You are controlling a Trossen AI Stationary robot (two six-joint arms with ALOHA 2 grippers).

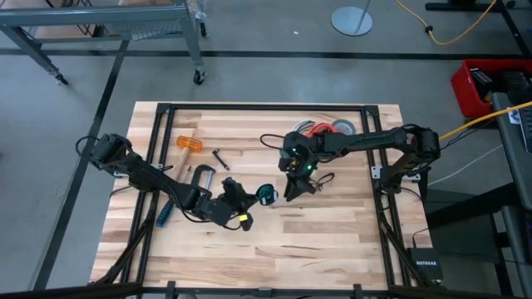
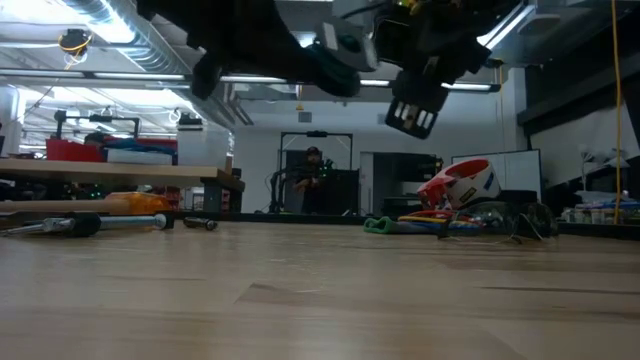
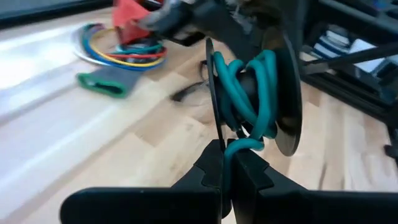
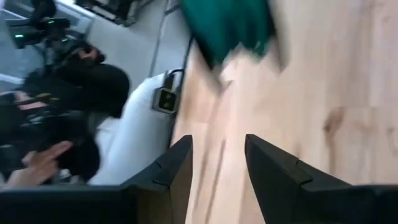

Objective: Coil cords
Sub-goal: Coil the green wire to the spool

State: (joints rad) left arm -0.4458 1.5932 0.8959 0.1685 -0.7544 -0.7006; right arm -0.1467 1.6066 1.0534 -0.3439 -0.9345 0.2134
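1. High view: table (image 1: 332, 241), with the right gripper (image 1: 293, 189) just right of the teal cord (image 1: 265, 195), fingers apart, empty.
2. Left gripper (image 3: 229, 163), just left of that cord, is clamped on its end.
3. Teal cord (image 3: 245, 87) is looped, held above the table.

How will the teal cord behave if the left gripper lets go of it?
The teal cord is looped and pinched by the left gripper, so it looks floppy. Released, the loops would probably stay on the spool. So thin, it likely weighs little.

Teal cord (image 3: 245, 93) coiled, lifted; glasses on table
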